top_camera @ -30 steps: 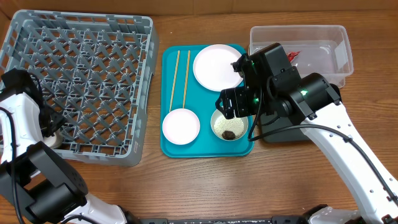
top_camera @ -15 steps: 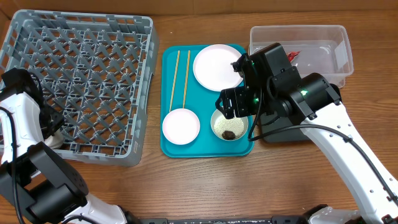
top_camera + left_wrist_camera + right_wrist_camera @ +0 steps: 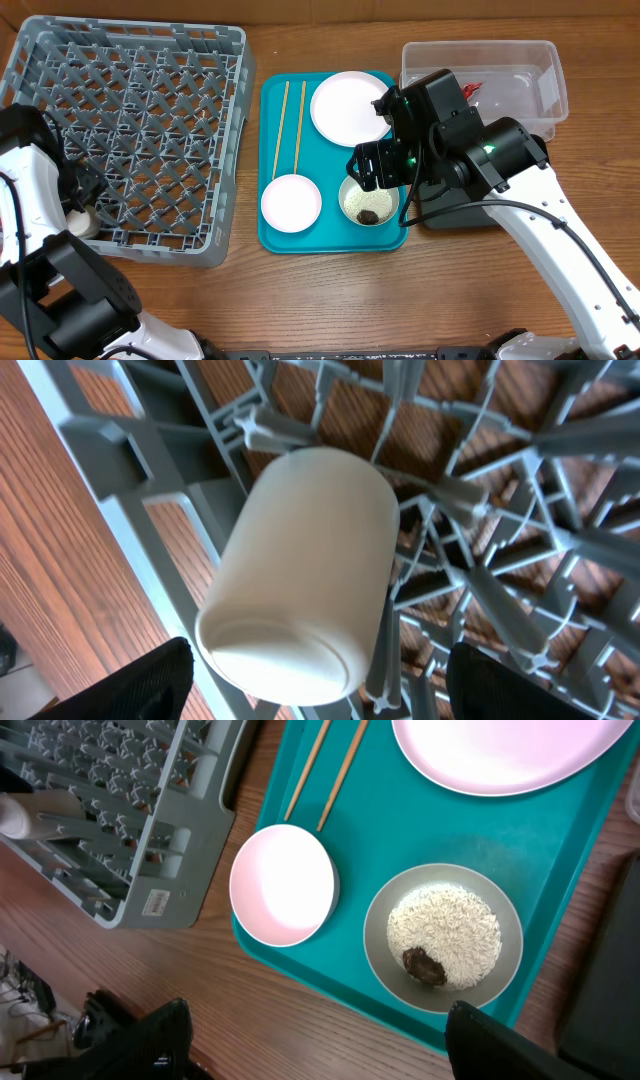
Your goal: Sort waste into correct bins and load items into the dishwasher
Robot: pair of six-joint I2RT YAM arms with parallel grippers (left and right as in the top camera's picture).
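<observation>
My left gripper (image 3: 320, 685) is open at the near left corner of the grey dish rack (image 3: 130, 130). The white cup (image 3: 300, 560) lies on its side on the rack grid (image 3: 480, 510), its base between my spread fingers. My right gripper (image 3: 315, 1025) is open and empty, hovering over the teal tray. On the tray are the bowl (image 3: 497, 982) of rice (image 3: 445, 925) with a brown lump (image 3: 425, 965), an empty bowl (image 3: 283, 885), the chopsticks (image 3: 342, 775) and the plate (image 3: 500, 750). The red wrapper (image 3: 472, 92) lies in the clear tub (image 3: 500, 60).
The teal tray (image 3: 330, 235) sits between the rack and the bins. The black tray (image 3: 450, 212) lies under my right arm, in front of the clear tub. The rack's corner (image 3: 120, 810) shows at the left of the right wrist view.
My left arm has barely moved. The cup stays on the rack. The right arm has not moved.
</observation>
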